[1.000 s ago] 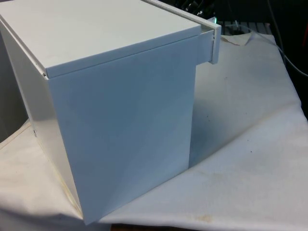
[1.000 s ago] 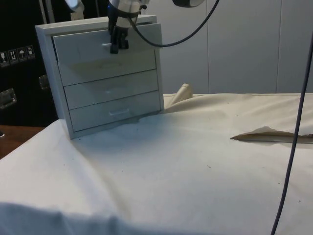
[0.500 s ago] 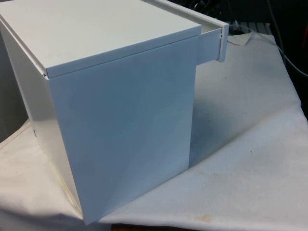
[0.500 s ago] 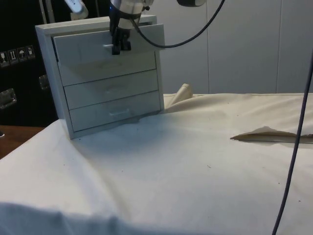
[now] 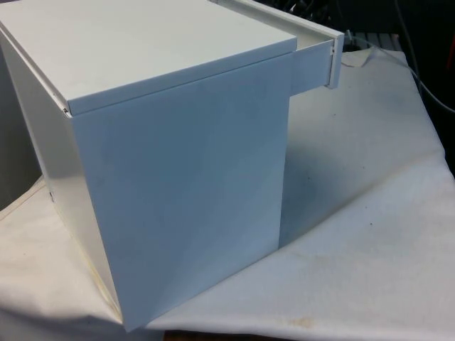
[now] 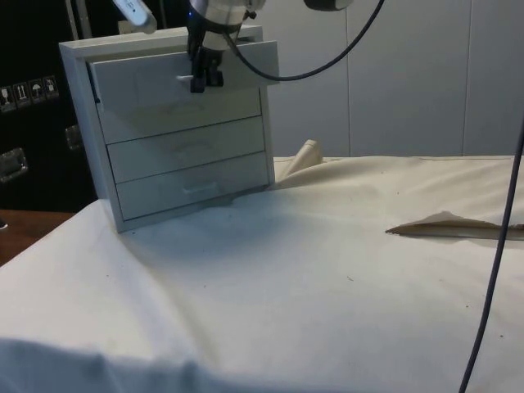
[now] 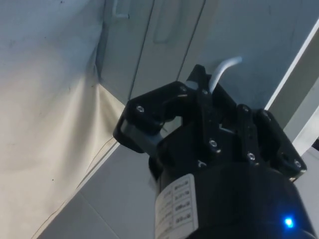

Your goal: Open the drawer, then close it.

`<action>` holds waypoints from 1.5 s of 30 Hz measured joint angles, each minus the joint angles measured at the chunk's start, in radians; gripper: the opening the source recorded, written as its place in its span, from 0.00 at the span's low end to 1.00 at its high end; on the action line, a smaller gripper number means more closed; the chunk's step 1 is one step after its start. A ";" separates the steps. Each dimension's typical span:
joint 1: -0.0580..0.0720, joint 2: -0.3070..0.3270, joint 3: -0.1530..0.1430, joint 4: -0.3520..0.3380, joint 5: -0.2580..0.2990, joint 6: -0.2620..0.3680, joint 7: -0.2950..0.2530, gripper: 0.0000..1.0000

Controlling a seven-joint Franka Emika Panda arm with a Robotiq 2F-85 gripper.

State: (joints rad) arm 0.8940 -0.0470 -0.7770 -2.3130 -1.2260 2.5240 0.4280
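In the front view the chest of drawers turned its blank side and top toward the camera, so all four drawer faces were hidden; of the top drawer just the projecting edge showed at the far right corner, and the chest's top was cut off by the picture's upper edge. In the side view the pincer stood in front of the top drawer's handle, covering most of it, and the arm above was cut off at the top edge. In the wrist view the pincer's fingers hid the spot where they met the handle, so the grip could not be judged.
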 measured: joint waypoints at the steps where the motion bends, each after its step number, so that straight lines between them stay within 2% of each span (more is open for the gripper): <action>1: 0.000 -0.003 0.001 -0.002 -0.002 0.000 0.003 0.00; 9: 0.001 -0.022 0.019 -0.021 -0.028 -0.016 0.029 0.00; 12: 0.001 -0.028 0.048 -0.031 -0.039 -0.048 0.057 0.00; 19: 0.001 -0.051 0.058 -0.051 -0.054 -0.058 0.067 0.00; 23: 0.002 -0.067 0.095 -0.072 -0.064 -0.097 0.101 0.00; 35: 0.002 -0.113 0.118 -0.127 -0.120 -0.120 0.164 0.00; 45: 0.002 -0.138 0.164 -0.169 -0.161 -0.157 0.232 0.00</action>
State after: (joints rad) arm 0.8960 -0.1850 -0.6130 -2.4820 -1.3870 2.3670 0.6600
